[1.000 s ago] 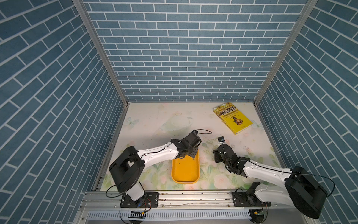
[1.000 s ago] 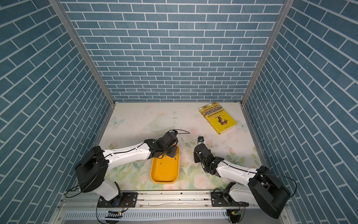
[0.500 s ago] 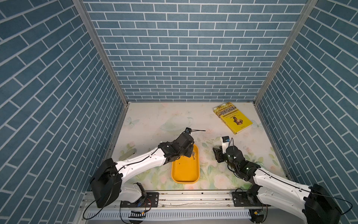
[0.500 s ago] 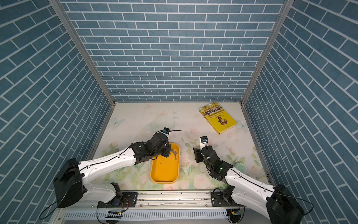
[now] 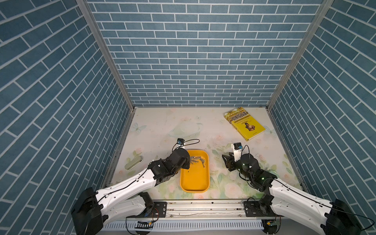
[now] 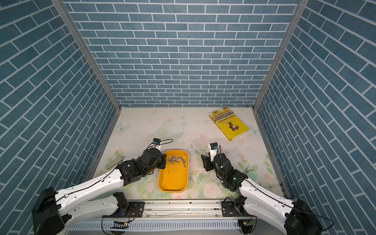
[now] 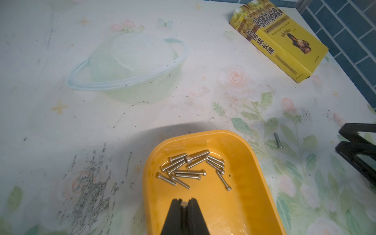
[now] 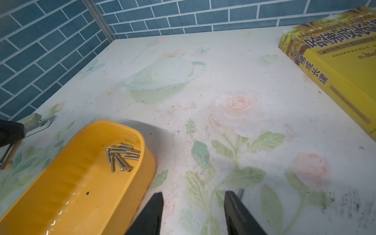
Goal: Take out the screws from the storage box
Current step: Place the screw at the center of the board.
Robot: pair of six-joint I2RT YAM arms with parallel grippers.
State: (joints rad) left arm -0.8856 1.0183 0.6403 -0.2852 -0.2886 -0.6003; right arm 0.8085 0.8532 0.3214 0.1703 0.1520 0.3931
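Right gripper (image 8: 193,195) has just let go: jaws parted and empty, and a loose screw (image 8: 241,192) lies on the mat (image 8: 223,61) just beside one finger, outside the storage box (image 8: 149,160). Left gripper (image 7: 184,201) has pulled back from the box's far end, jaws clenched on a held screw (image 7: 184,204). My read: one out, one in transit, and the remaining screws (image 7: 191,168) are piled at the far end.

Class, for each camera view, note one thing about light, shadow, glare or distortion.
Left wrist: a soft dark shadow falls on the table just beyond the storage box, whose floor shines. Right wrist: small white glints dot the storage box's floor. Both top views: the brick side walls splay outward, a wide-angle effect.
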